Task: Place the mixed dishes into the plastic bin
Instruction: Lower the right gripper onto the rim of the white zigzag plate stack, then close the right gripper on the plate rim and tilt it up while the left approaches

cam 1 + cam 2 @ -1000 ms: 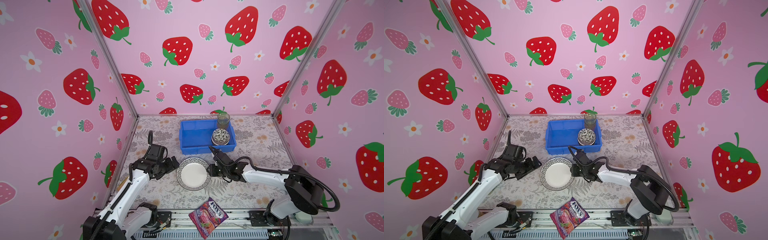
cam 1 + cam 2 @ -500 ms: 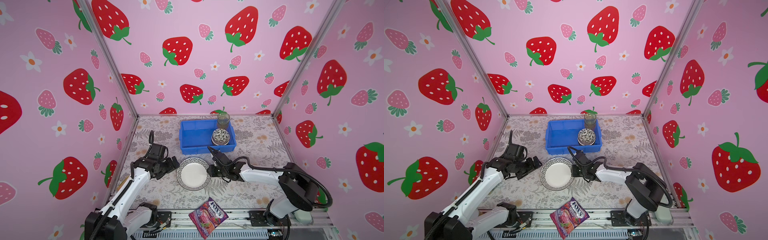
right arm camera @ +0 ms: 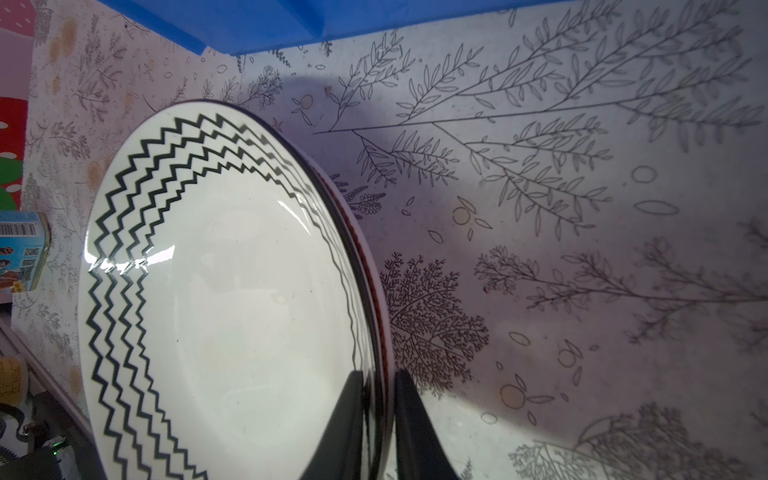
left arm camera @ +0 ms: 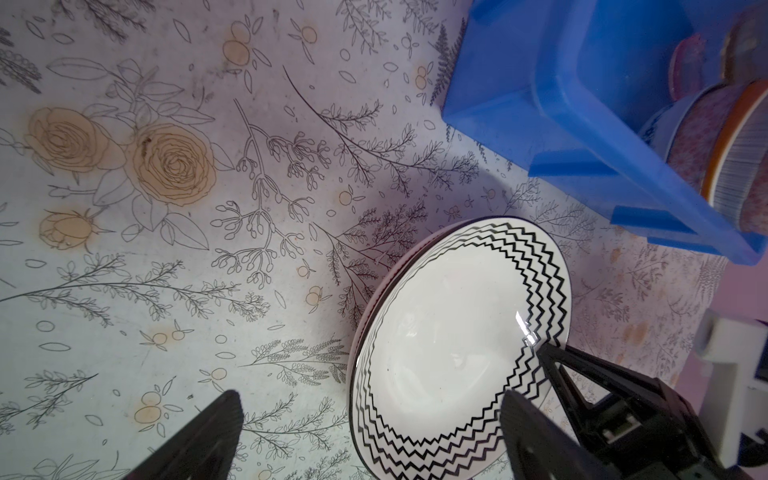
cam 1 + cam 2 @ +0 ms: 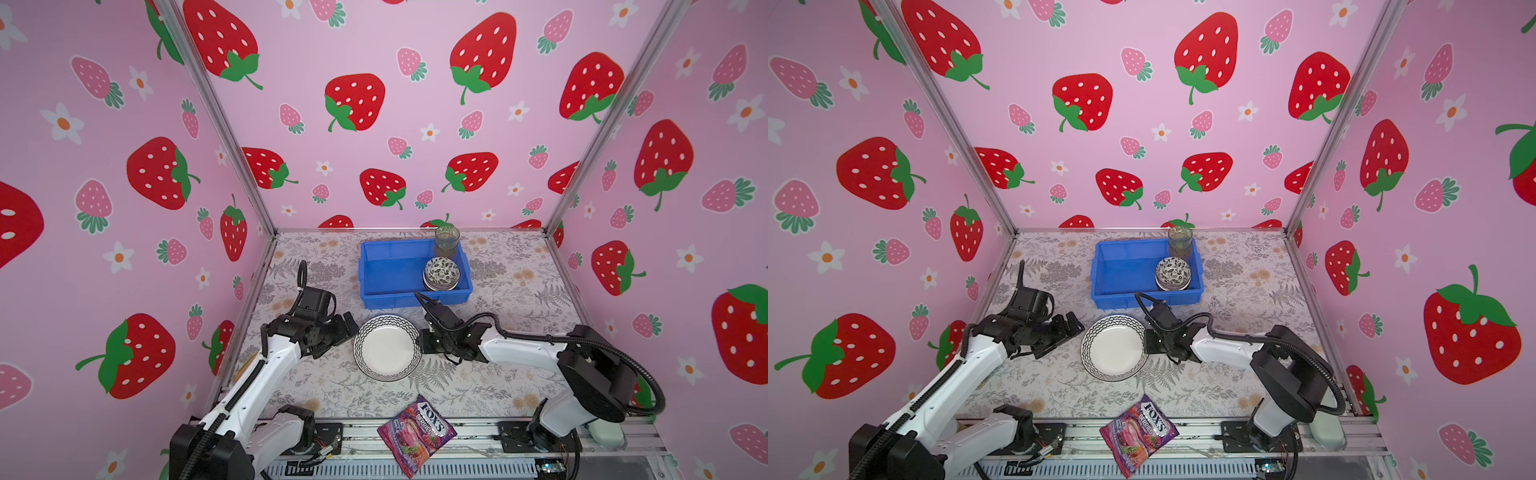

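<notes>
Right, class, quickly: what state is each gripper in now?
Left gripper: open, holding nothing.
Right gripper: closed on the zigzag plate rim.

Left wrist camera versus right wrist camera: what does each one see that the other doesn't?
Only the left wrist camera shows the stacked bowls inside the bin and the left end effector, open near the plate. Only the right wrist camera shows a small box with a barcode, and both fingers of the right end effector pinching the plate's rim. Both show the zigzag-edged plate, a second plate under it, the blue bin and the flowered table.
</notes>
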